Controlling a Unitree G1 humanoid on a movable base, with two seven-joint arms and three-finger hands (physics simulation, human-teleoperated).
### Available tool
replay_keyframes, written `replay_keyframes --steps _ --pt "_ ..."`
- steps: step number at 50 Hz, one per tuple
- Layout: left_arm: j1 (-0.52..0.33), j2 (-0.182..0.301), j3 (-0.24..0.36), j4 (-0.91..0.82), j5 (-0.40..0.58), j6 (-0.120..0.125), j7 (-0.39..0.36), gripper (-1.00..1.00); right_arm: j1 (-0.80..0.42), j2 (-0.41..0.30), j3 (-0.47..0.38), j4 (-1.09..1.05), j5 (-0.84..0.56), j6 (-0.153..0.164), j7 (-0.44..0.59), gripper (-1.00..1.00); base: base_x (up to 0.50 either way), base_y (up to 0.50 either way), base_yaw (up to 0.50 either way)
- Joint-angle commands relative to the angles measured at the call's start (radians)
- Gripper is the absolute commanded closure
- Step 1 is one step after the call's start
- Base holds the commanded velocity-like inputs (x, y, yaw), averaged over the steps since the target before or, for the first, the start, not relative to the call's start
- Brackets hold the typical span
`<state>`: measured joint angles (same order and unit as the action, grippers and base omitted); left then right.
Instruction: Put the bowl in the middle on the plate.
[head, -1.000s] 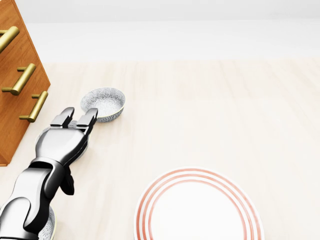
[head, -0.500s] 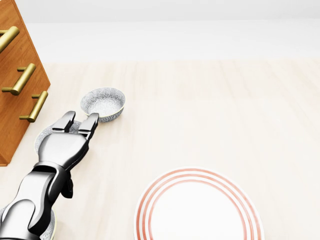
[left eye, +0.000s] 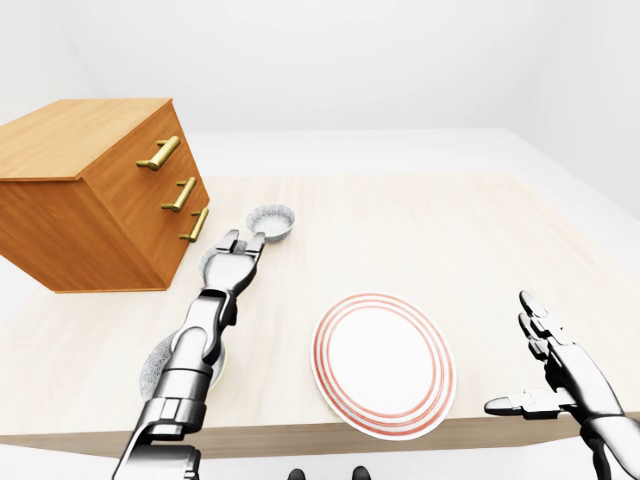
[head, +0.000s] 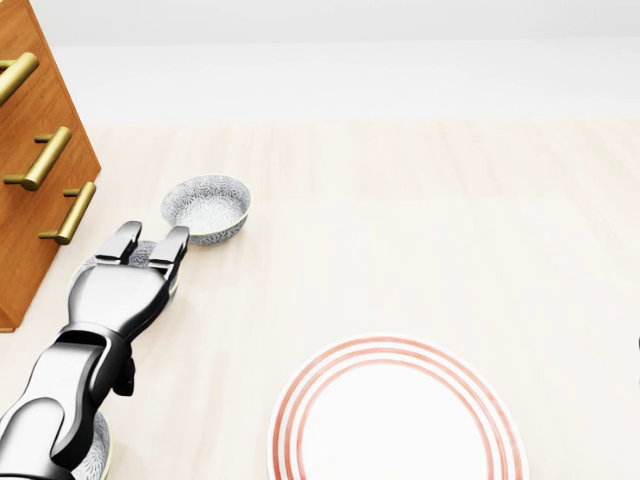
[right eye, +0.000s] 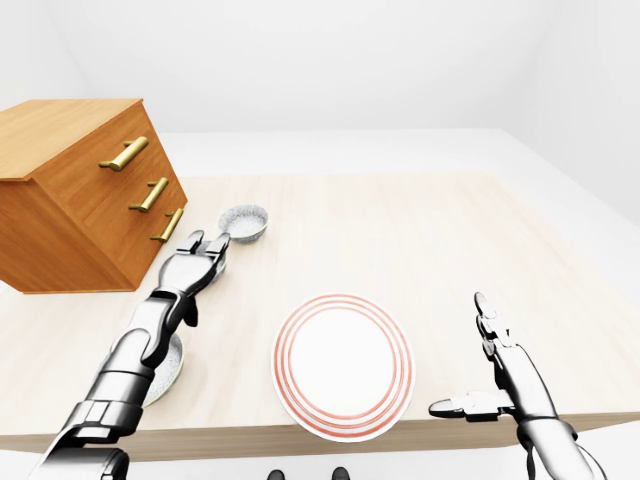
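Observation:
Three speckled grey bowls stand in a row along the table's left side. The far bowl is in plain sight. The middle bowl lies mostly hidden under my left hand, whose fingers are stretched out open over it, not closed round it. The near bowl sits by the table's bottom edge, partly behind my left forearm. The white plate with red rings lies to the right of the bowls, with nothing on it. My right hand hovers open at the lower right, off the table's edge.
A wooden chest of drawers with brass handles stands at the left, close to the bowls. The pale wooden table stretches to the right and the top of the head view.
My left hand has drawn slightly down and left, its fingertips now farther from the far bowl and over the middle bowl. Bowls and plate have not moved.

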<state>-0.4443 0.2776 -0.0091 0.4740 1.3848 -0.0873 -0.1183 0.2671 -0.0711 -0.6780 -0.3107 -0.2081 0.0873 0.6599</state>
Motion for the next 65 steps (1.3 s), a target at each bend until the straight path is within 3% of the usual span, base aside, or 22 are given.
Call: replay_keyframes --steps 1,16,33,50,65 --pt "-0.004 0.008 0.002 0.009 0.015 0.0 0.003 -1.0 0.0 -0.001 0.0 0.001 0.001 0.0 0.001 -1.0 0.0 0.0 0.0" --pt "0.0 0.026 0.012 0.03 0.013 0.0 0.017 -1.0 0.0 -0.001 -0.001 0.005 0.0 0.0 0.0 -1.0 0.0 0.0 0.0" --pt "0.002 0.009 -0.006 0.045 0.035 0.0 0.031 -1.0 0.001 0.001 -0.001 -0.009 -0.001 0.0 0.004 -1.0 0.0 0.0 0.0" --pt "-0.019 0.015 -0.005 0.058 0.048 0.0 0.026 -1.0 0.0 0.0 -0.001 -0.003 -0.001 0.0 0.003 -1.0 0.0 0.0 0.0" --pt "-0.064 0.026 -0.009 0.142 0.056 0.0 0.066 -1.0 -0.005 -0.008 0.005 0.023 0.003 0.0 -0.006 -1.0 0.0 0.0 0.0"
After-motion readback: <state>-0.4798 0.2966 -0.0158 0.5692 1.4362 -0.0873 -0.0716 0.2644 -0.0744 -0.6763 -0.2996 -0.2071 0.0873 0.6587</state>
